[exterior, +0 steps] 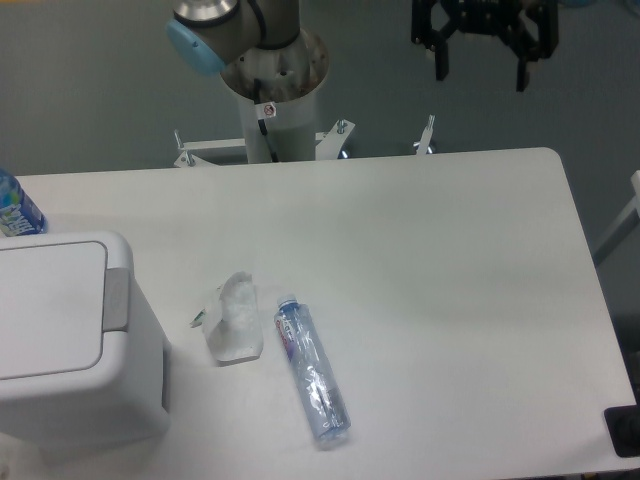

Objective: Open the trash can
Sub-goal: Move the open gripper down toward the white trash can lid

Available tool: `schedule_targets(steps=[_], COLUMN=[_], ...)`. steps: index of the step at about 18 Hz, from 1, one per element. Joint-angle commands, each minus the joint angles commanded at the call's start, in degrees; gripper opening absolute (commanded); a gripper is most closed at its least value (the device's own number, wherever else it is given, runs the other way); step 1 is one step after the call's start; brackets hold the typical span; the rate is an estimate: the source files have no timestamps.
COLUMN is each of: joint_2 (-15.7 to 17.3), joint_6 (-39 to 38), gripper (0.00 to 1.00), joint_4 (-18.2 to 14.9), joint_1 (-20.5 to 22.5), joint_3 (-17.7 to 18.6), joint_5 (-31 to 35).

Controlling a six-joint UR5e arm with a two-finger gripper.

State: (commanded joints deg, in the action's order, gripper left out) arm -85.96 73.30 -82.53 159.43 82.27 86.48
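The trash can (70,345) is positioned at the near left corner of the white table (450,260), with its flat lid seen closed and the grey push tab (117,298) located on its right edge. The hand (480,65) is held high above the far right edge of the table, well apart from the trash can, with its two fingers spread apart and nothing between them. A crumpled clear wrapper (233,318), possibly a plastic bag, is found just right of the trash can. A clear plastic bottle (311,371) is laid on its side beside the wrapper. Part of a blue-labelled bottle (15,207) is seen at the left edge. The arm's base (272,100) is mounted behind the table.
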Motion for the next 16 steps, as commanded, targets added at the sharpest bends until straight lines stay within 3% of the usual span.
schedule_targets(steps=[5,8,12,16], joint_2=[-0.35,-0.79,-3.42,-5.53], joint_6=[-0.52,-9.36,-30.63,-43.04], gripper=[1.0,1.0,1.0,1.0], joint_4=[-0.09,0.7,8.42,14.4], joint_1=[-0.88,-2.89,-8.78,-13.44], joint_3=[-0.35,-0.62,-1.32,-1.32], joint_5=[-0.09,-1.41,-1.49,-1.49])
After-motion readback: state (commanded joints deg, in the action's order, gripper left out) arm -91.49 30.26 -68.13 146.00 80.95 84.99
